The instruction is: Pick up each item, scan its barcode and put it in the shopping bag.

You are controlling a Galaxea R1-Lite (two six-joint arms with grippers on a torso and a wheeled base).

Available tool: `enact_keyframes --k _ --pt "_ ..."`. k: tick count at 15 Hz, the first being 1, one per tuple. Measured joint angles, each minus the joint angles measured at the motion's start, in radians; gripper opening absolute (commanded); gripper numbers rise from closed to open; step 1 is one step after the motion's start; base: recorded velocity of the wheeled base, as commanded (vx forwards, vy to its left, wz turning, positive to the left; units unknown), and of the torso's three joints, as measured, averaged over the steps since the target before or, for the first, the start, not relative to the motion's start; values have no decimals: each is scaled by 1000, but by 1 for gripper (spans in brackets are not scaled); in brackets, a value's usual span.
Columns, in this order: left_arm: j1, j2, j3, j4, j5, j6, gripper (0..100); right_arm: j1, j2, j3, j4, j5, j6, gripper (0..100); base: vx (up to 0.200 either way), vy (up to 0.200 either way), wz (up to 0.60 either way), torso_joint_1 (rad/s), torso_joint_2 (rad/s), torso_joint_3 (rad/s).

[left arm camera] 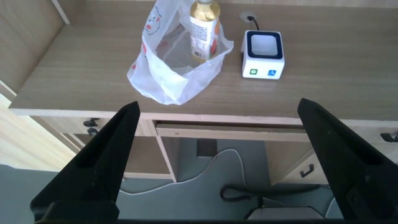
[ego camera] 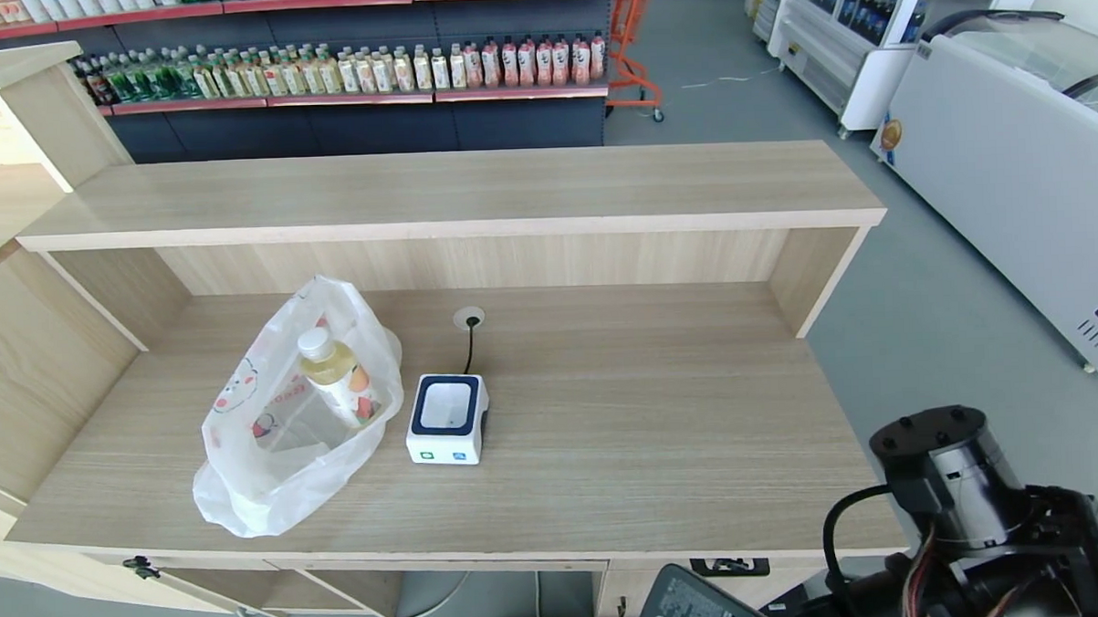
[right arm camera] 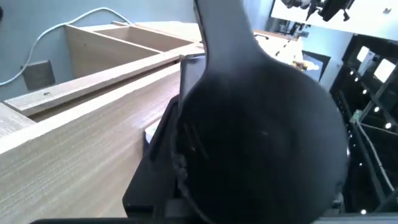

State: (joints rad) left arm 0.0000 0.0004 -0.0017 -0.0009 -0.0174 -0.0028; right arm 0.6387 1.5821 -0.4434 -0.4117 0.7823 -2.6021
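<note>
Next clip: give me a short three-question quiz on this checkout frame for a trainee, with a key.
1. True or false: the bottle is already inside the shopping bag.
2. What sits on the counter just to the robot's right of the bag? A) the scanner B) a basket C) a cup
3. Fill in: the left gripper, held in front of the counter's edge, has its jaws ____.

Key: 1 true; 2 A; 3 open.
</note>
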Motion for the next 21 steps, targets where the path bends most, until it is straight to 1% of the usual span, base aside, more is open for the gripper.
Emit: enact_keyframes --k 3,6,9,13,21 --pt "0 0 0 0 -1 0 100 4 0 -5 -19 66 -62 0 0 0 0 0 0 0" --pt "0 0 0 0 0 0 100 2 0 -4 -47 94 -89 0 0 0 0 0 0 0" --pt "0 0 0 0 0 0 100 -19 3 -5 -172 150 -99 0 0 0 0 0 0 0" --pt "0 0 0 0 0 0 100 -41 6 1 -190 159 -100 0 0 0 0 0 0 0" --pt "0 0 0 0 0 0 100 -41 16 7 -191 169 -99 0 0 0 0 0 0 0"
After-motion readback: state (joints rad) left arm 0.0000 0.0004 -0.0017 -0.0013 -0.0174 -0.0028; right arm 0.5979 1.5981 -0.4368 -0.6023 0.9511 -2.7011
